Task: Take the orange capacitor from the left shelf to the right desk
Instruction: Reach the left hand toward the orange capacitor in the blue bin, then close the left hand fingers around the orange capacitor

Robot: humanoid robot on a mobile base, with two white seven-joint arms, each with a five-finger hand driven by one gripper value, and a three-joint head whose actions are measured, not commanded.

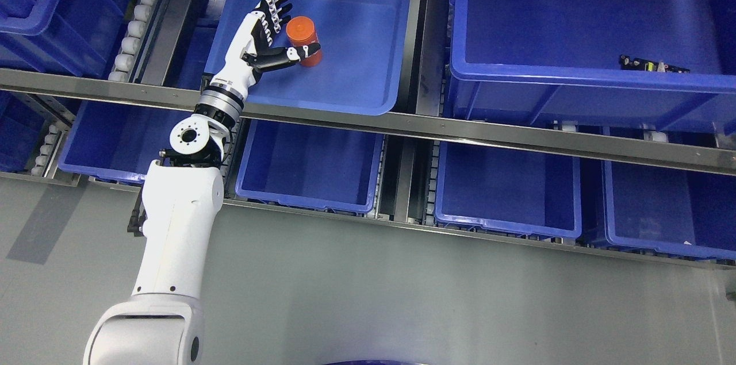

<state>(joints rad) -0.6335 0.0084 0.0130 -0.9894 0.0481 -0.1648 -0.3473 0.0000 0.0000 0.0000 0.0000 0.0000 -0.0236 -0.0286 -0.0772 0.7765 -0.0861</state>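
Note:
An orange cylindrical capacitor [303, 40] stands upright in a shallow blue tray [356, 83] on the upper shelf level. My left hand [282, 29] reaches into the tray from the lower left. Its fingers [278, 4] are spread straight on the capacitor's left side, and the thumb [293, 55] lies across the capacitor's front, touching or nearly touching it. The hand is open and not closed around the capacitor. The right arm is not in view.
A steel shelf rail [460, 132] runs across the front of the tray. A large blue bin [575, 75] at the right holds a small dark part [652, 64]. Several blue bins [310, 166] sit on the lower level. White rollers [138, 20] line the shelf at left.

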